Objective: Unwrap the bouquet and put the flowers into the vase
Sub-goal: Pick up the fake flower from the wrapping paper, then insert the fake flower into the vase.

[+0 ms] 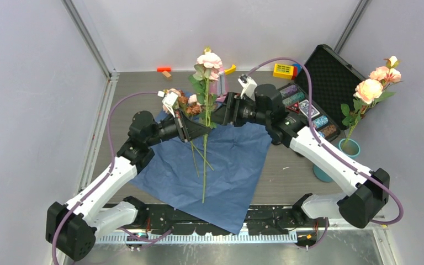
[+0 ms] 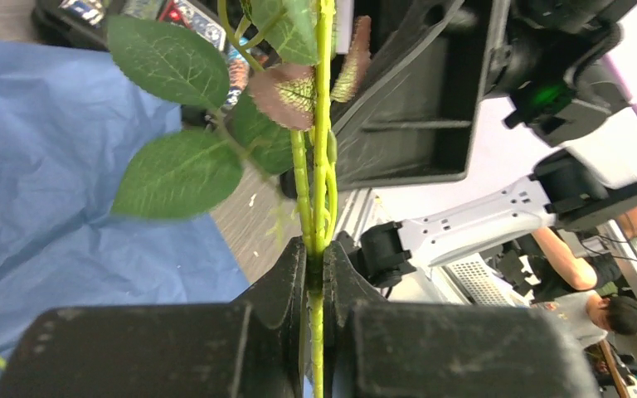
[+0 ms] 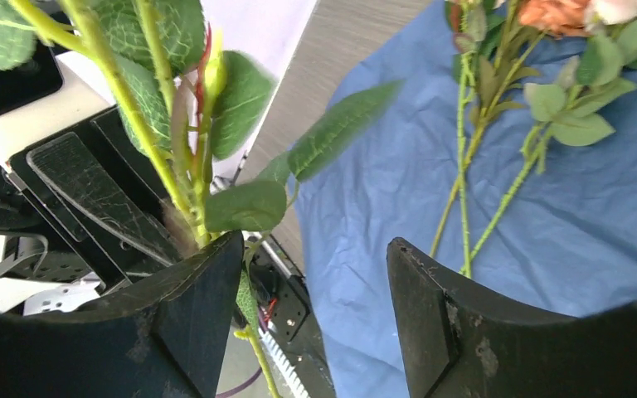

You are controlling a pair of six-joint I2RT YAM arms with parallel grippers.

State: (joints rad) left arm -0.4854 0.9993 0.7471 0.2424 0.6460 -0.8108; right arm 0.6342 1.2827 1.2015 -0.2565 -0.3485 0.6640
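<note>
The bouquet's blue paper (image 1: 226, 160) lies unwrapped and flat on the table. My left gripper (image 1: 194, 128) is shut on the green stem (image 2: 322, 174) of one pink flower (image 1: 210, 61) and holds it roughly level; in the left wrist view the jaws pinch the stem (image 2: 316, 282). My right gripper (image 1: 218, 114) stands open right beside that stem (image 3: 137, 116), which passes at the tip of its left finger (image 3: 191, 315). Other flowers (image 3: 498, 166) lie on the paper (image 3: 398, 207). The teal vase (image 1: 349, 147) at the right holds peach roses (image 1: 370, 88).
An open black case (image 1: 331, 77) with coloured chips stands at the back right. A yellow block (image 1: 283, 70), a red block (image 1: 164, 69) and a pink object (image 1: 219, 85) lie at the back. The teal vase's lower part shows near the right arm.
</note>
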